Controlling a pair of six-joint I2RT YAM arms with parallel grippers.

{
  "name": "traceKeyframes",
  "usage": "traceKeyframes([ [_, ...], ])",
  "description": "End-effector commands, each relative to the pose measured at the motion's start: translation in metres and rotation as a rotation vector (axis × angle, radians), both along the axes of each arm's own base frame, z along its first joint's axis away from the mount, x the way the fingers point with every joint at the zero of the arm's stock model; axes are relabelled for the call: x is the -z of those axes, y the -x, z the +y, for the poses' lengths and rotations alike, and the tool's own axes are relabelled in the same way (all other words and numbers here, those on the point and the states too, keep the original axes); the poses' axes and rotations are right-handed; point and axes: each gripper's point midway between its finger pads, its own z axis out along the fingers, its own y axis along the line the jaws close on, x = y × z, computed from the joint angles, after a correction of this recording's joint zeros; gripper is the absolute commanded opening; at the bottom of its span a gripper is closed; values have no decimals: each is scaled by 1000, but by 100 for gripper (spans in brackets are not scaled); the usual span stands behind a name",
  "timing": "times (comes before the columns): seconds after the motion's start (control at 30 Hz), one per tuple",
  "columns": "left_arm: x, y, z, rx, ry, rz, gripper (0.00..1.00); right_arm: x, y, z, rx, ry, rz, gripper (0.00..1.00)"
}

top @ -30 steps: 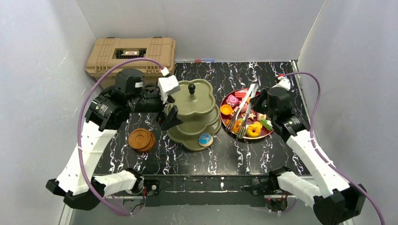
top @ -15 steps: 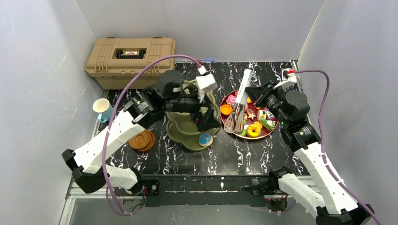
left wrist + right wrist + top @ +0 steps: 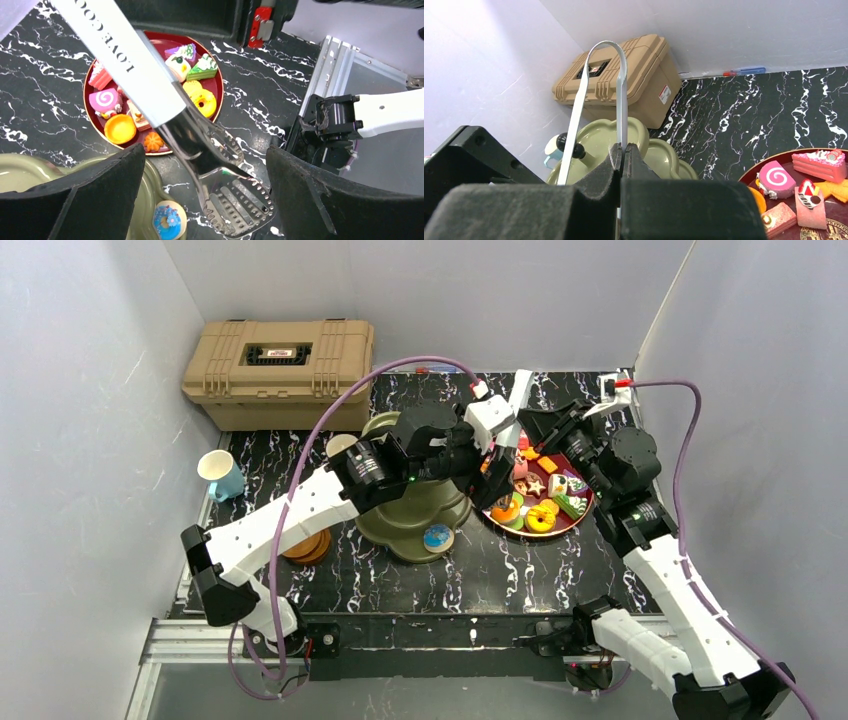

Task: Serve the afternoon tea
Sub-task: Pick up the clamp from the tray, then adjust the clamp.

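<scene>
The olive-green three-tier stand (image 3: 400,525) stands mid-table, with a blue doughnut (image 3: 437,537) on its lowest tier. Toy pastries (image 3: 541,516) lie on the dark-red plate (image 3: 572,523). My right gripper (image 3: 543,430) is shut on one arm of the steel tongs (image 3: 521,390) and holds them tilted above the plate; the right wrist view shows the jaws (image 3: 623,150) pinching that arm. My left gripper (image 3: 497,476) is open, reaching over the stand. In the left wrist view its fingers (image 3: 75,200) straddle the tongs' serrated ends (image 3: 235,200) without touching. The white-and-blue cup (image 3: 218,474) is at the left.
The tan toolbox (image 3: 280,358) sits at the back left. Brown wooden saucers (image 3: 313,546) lie stacked left of the stand, partly under my left arm. A white round rim (image 3: 341,445), perhaps the mug, shows behind the stand. Grey walls close in three sides.
My left arm has swung right, across the stand to the plate's near-left edge. My right gripper has lifted the tongs up and back, off the plate.
</scene>
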Motion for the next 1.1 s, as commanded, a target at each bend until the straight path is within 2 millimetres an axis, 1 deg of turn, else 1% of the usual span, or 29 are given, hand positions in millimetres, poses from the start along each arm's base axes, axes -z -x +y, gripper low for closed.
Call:
traceKeyframes([
  [0.0, -41, -6, -5, -40, 118, -38, 83, -50, 7, 3, -21, -67, -141, 1],
  [0.1, -37, -15, -7, -62, 112, -65, 65, -47, 4, 6, -29, -60, -132, 1],
  [0.13, -37, -17, -7, -62, 115, -77, 57, -46, 3, 8, -34, -55, -126, 1],
  [0.2, -35, -20, -6, -67, 109, -91, 35, -42, 0, 11, -45, -44, -110, 1],
  [0.23, -32, -22, -4, -71, 100, -104, 24, -42, 0, 12, -51, -41, -105, 1],
  [0.27, -31, -25, -2, -76, 93, -118, 17, -42, 0, 13, -55, -39, -99, 1],
  [0.33, -27, -30, 4, -89, 80, -135, 8, -42, 0, 14, -60, -36, -89, 1],
  [0.4, -22, -37, 11, -98, 63, -156, 4, -41, 0, 14, -62, -27, -72, 1],
  [0.47, -24, -41, 16, -102, 68, -178, 4, -40, 3, 16, -78, -15, -60, 2],
  [0.5, -26, -44, 17, -103, 75, -183, 4, -37, 5, 18, -99, 1, -49, 8],
  [0.53, -30, -46, 19, -101, 89, -182, 4, -32, 8, 21, -120, 30, -38, 19],
  [0.57, -33, -47, 19, -94, 104, -170, 4, -30, 12, 23, -145, 58, -31, 34],
  [0.63, -41, -49, 22, -70, 144, -136, 4, -15, 21, 24, -187, 129, 4, 64],
  [0.67, -45, -46, 22, -51, 168, -101, 4, -10, 26, 24, -204, 160, 13, 73],
  [0.7, -49, -42, 23, -26, 189, -76, 3, -7, 32, 24, -227, 187, 13, 78],
  [0.73, -54, -36, 24, 4, 208, -65, 3, -6, 39, 24, -255, 210, 12, 82],
  [0.8, -62, -24, 27, 61, 239, -43, 1, -7, 53, 26, -315, 245, 2, 88],
  [0.9, -69, -6, 29, 134, 269, 4, 0, -17, 76, 36, -443, 262, -43, 94],
  [1.0, -72, 4, 34, 159, 285, 19, 0, -31, 102, 51, -627, 235, -81, 98],
  [1.07, -73, 10, 36, 181, 292, 16, 0, -41, 103, 56, -665, 200, -86, 98],
])
